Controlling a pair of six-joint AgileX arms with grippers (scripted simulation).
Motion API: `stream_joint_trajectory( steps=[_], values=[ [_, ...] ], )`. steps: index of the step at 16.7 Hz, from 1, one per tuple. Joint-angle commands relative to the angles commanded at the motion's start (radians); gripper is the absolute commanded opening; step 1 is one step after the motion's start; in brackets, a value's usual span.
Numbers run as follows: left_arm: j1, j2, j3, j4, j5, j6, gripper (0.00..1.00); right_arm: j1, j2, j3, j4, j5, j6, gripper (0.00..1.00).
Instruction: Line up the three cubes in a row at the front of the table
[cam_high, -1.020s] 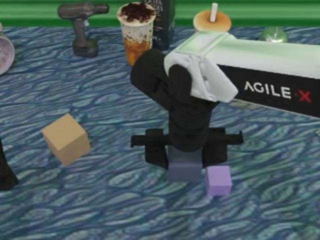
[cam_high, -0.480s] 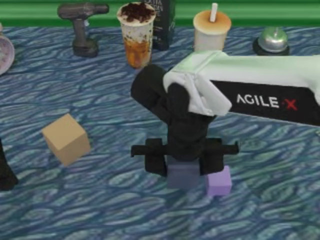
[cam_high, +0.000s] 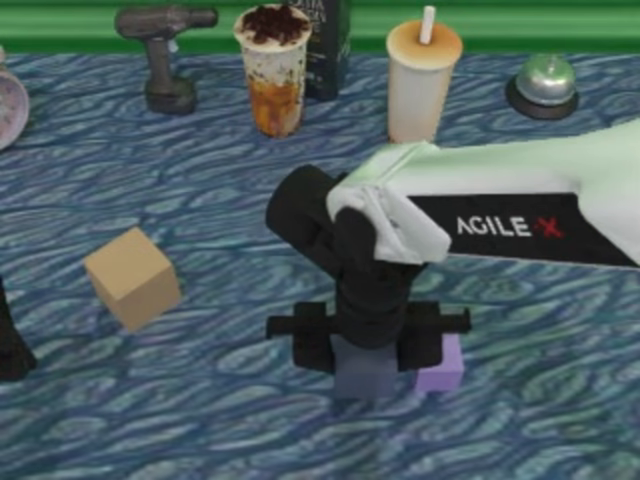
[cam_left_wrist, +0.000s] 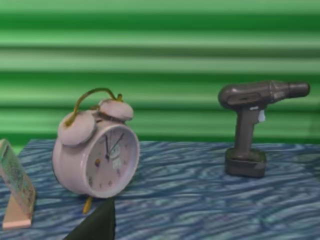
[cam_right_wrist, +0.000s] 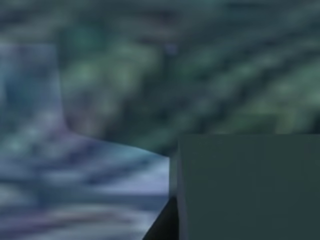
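Note:
My right gripper (cam_high: 366, 352) reaches in from the right and is shut on the dark slate cube (cam_high: 365, 378), near the front of the table (cam_high: 200, 410) at its middle. The same slate cube (cam_right_wrist: 250, 185) fills much of the right wrist view. The small light-purple cube (cam_high: 444, 368) sits just right of the slate one, partly hidden behind the gripper's right finger (cam_high: 422, 342). The larger tan cube (cam_high: 132, 277) stands alone at the left, turned at an angle. My left gripper (cam_high: 10, 345) stays parked at the table's left edge.
Along the back stand a grey power drill (cam_high: 165, 50), a layered drink cup (cam_high: 272, 68), a dark carton (cam_high: 330, 40), a cup with a straw (cam_high: 424, 75) and a call bell (cam_high: 545, 82). A pale alarm clock (cam_left_wrist: 97, 152) stands at the back left.
The right gripper has moved toward the front of the table with the slate cube in it, and now covers part of the purple cube. The tan cube has not moved.

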Motion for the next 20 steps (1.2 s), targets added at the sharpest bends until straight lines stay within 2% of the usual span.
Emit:
stream_joint_trajectory(
  steps=[13, 20],
  values=[
    [0.000, 0.000, 0.000, 0.000, 0.000, 0.000, 1.00, 0.000, 0.000, 0.000, 0.000, 0.000, 0.000, 0.98],
    [0.000, 0.000, 0.000, 0.000, 0.000, 0.000, 1.00, 0.000, 0.000, 0.000, 0.000, 0.000, 0.000, 1.00]
  ],
)
